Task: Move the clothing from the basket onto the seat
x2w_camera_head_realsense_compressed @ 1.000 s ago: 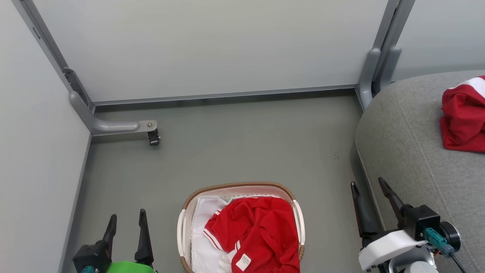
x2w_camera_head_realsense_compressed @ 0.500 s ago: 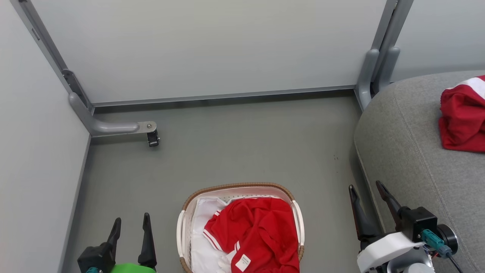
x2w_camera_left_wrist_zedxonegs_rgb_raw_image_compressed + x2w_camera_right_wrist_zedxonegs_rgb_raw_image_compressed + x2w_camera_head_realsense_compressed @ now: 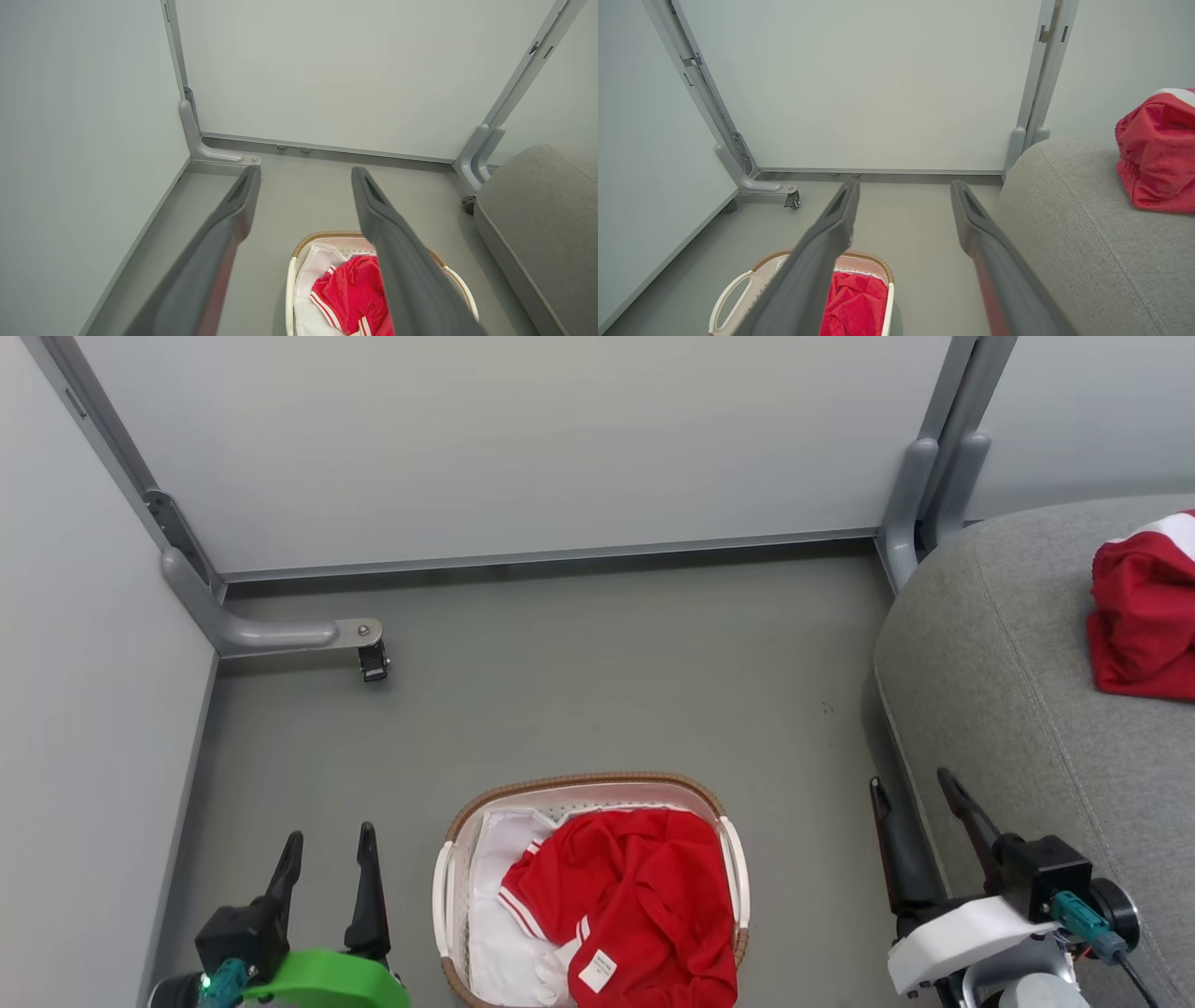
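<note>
The basket (image 3: 590,782) stands on the floor at the bottom middle, its white liner showing at the left. Red clothing (image 3: 625,896) with white trim and a small label lies crumpled inside it. Another red garment (image 3: 1144,616) rests on the grey seat (image 3: 1008,691) at the right edge. My left gripper (image 3: 329,840) hovers open to the left of the basket, nothing between its fingers. My right gripper (image 3: 913,784) stands open by the seat's front edge, right of the basket. The wrist views show the basket (image 3: 322,234) (image 3: 866,255), the clothing (image 3: 355,294) (image 3: 854,303) and the seat (image 3: 537,219) (image 3: 1073,242).
Pale partition panels close off the back and left. A grey panel foot with a black caster (image 3: 373,663) juts onto the floor at the left. Two grey posts (image 3: 924,495) stand at the seat's back corner. Bare grey floor (image 3: 607,681) lies beyond the basket.
The whole head view has shifted slightly, so the camera moved. The left gripper sits a little higher in the view; both grippers stay open and the clothing lies as before.
</note>
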`<state>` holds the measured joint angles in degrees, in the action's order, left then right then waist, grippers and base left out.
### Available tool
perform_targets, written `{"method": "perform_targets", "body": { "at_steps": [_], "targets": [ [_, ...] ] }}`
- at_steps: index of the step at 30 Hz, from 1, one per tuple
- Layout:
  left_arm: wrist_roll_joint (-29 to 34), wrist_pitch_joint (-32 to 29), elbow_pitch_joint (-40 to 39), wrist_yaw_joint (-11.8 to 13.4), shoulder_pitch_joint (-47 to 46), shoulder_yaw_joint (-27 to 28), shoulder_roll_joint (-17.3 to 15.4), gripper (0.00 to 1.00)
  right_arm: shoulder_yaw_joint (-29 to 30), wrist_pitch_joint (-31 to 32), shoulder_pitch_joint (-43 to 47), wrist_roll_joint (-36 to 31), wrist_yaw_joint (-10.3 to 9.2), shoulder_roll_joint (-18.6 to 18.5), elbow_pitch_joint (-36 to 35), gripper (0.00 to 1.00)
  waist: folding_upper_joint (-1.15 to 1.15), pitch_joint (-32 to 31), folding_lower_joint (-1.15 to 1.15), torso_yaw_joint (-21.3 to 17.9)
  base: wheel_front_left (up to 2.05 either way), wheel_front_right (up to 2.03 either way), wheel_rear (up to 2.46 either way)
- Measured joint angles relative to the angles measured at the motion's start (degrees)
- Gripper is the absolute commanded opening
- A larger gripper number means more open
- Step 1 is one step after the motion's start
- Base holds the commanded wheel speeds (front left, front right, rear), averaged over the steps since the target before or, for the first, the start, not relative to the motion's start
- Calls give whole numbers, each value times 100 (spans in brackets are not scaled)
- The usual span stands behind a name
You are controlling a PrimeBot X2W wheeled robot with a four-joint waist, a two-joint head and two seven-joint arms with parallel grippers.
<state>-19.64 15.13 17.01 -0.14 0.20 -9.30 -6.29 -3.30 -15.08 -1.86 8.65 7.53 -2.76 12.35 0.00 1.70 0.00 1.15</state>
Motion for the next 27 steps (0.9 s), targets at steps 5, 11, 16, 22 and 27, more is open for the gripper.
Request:
{"method": "perform_targets", "body": {
  "at_steps": [5,11,16,22,27],
  "targets": [
    [233,-47,31,-157,-481,-309,-8,100,203,0,-161,-81,-1,0,-182,100,0,187,0,-18,0,0,0],
    [475,-282,297,-361,-1398,-865,115,100,477,0,-665,-233,-1,-2,-545,100,0,607,0,-80,0,0,0],
    [653,-604,915,-524,-2221,-1349,202,100,512,0,-1230,-276,-1,-3,-862,100,0,1144,0,-199,0,0,0],
    [689,-918,2058,-648,-2988,-1688,221,100,364,0,-1933,-185,-1,-5,-1190,100,0,1901,1,-452,0,0,0],
    [594,-1207,3026,-702,-3404,-1935,163,100,269,0,-2318,33,-1,-10,-1495,100,0,2552,1,-779,0,0,0]
  ]
}}
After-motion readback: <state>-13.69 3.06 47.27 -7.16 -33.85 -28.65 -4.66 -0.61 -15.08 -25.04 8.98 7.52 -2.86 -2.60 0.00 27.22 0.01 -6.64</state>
